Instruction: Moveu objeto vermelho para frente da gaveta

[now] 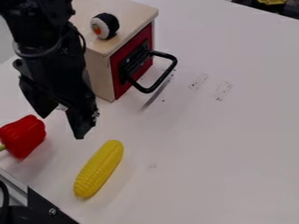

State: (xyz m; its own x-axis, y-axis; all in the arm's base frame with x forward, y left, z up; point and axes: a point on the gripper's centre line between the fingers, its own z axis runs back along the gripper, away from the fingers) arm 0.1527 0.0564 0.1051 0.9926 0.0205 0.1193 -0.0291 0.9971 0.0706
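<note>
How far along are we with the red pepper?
Nothing looks done: the pepper lies at the left edge, away from the drawer front. Nothing is in hand; the gripper hangs open beside the pepper. Remaining: grasp it, carry it, release it before the drawer.

Taking the view as a clock face, a yellow corn cob (98,169) lies on the white table (234,153) toward seven o'clock, its length running from one to seven. At eleven o'clock sits a sushi roll (106,26), dark-wrapped, with white rice around an orange and green centre. Two patches of dark scuffs (223,90) mark the tabletop near two o'clock; a fainter smudge (153,166) is at six.
</note>
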